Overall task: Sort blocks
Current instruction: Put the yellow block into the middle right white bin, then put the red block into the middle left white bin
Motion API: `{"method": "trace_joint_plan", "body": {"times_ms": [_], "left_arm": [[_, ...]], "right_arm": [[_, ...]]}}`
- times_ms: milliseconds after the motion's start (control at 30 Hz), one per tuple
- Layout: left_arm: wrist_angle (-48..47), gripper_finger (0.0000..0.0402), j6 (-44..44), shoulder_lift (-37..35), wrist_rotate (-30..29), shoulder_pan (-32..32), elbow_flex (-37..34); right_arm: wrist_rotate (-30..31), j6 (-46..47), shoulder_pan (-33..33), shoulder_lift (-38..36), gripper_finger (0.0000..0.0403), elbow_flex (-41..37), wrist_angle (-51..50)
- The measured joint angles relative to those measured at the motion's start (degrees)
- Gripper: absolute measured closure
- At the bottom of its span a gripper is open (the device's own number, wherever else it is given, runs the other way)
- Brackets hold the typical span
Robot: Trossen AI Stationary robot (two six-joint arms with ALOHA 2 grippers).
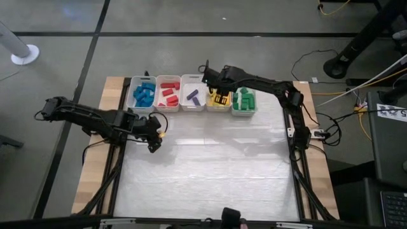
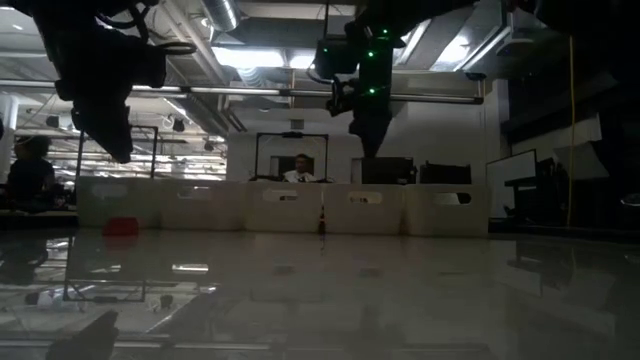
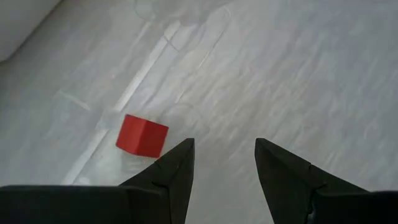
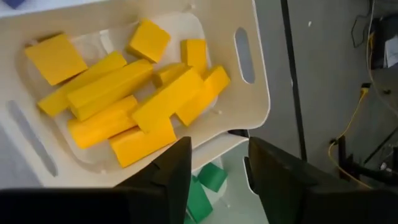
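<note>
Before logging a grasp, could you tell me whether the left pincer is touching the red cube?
Apart: the left wrist view shows bare table between the left pincer and the red cube.

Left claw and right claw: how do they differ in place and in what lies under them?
The left claw hangs over bare table beside a lone red cube; the right claw hangs above the bin of yellow blocks. The left is near the table's left edge, the right over the bin row. Both are open and empty.

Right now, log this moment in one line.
left end effector: open by red block | right end effector: open over yellow bin
</note>
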Motion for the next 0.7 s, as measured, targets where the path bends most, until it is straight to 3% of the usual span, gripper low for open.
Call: {"method": "trace_joint_plan", "body": {"times_ms": [200, 433, 700], "left_arm": [[-0.27, 0.0245, 2.67, 0.2, -2.29, -1.02, -0.29], [1.22, 0.0245, 5.88, 1.73, -4.58, -1.0, -6.26], [11.57, 0.0245, 13.87, 2.73, -4.9, -0.98, -11.62]], "right_arm": [[-2.55, 0.37, -1.02, 0.0, 0.0234, 0.0, 0.54], [-7.29, 0.41, -0.95, 0.0, 0.0233, 0.0, 0.57], [-8.62, 0.44, -0.95, 0.0, 0.0233, 0.0, 0.83]]}}
